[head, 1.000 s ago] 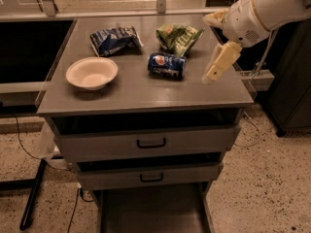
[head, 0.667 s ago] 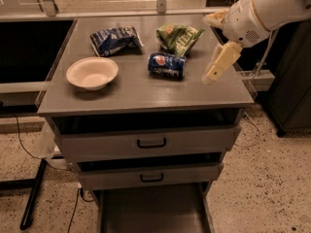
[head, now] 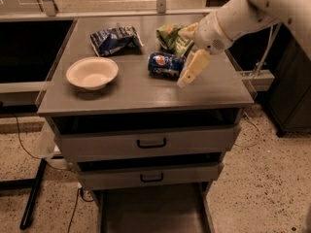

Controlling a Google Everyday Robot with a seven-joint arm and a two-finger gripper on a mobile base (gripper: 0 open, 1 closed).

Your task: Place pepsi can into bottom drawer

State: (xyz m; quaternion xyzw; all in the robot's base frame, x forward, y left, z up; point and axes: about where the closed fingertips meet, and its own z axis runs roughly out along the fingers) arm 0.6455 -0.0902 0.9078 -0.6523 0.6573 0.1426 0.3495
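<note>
The pepsi can (head: 163, 63) lies on its side on the grey cabinet top (head: 141, 89), right of centre. My gripper (head: 190, 50) hangs from the white arm at the upper right, just right of the can. It is open: one cream finger (head: 193, 68) points down beside the can's right end, the other sits over the green bag. It holds nothing. The bottom drawer (head: 146, 212) is pulled out at the foot of the cabinet, and its flat floor shows nothing in it.
A white bowl (head: 92, 73) stands on the left of the top. A blue-and-white chip bag (head: 114, 39) and a green chip bag (head: 172, 37) lie at the back. Two drawers with black handles (head: 151, 143) are above the bottom drawer. A dark cabinet stands at the right.
My gripper has moved left, from clear of the can to right beside its right end. The can, bowl and bags have not moved.
</note>
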